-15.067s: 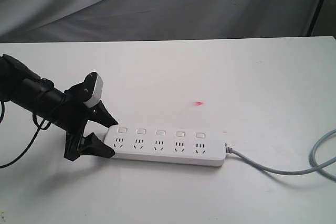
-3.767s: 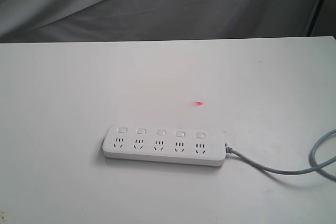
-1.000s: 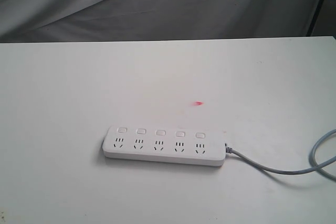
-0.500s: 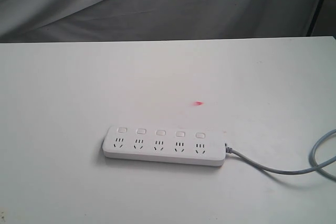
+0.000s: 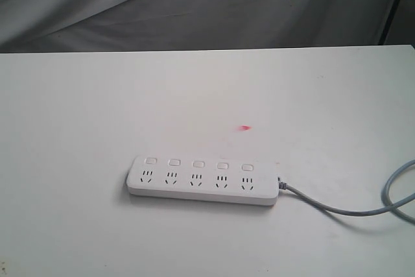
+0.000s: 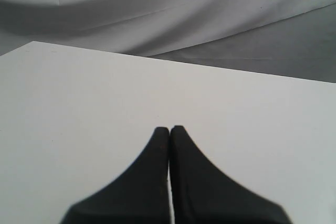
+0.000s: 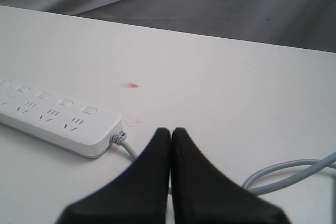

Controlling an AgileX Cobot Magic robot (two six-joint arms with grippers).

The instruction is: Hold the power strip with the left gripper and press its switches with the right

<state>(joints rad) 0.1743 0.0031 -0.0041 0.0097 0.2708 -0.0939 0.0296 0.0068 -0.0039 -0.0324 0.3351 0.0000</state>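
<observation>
On the white tabletop [image 5: 78,95] the power strip [image 5: 202,181] lies flat and unheld, grey cable [image 5: 337,210] trailing right. The left hand [image 6: 169,129] and right hand [image 7: 171,130] are both clenched empty, clear of it. Pressing the small switches [image 5: 198,163] before the left hand pins the strip would likely skid it sideways.

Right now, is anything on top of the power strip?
Nothing rests on the power strip: all five switches and sockets show bare. Its underside lies flat on the table, so that face is hidden.
</observation>
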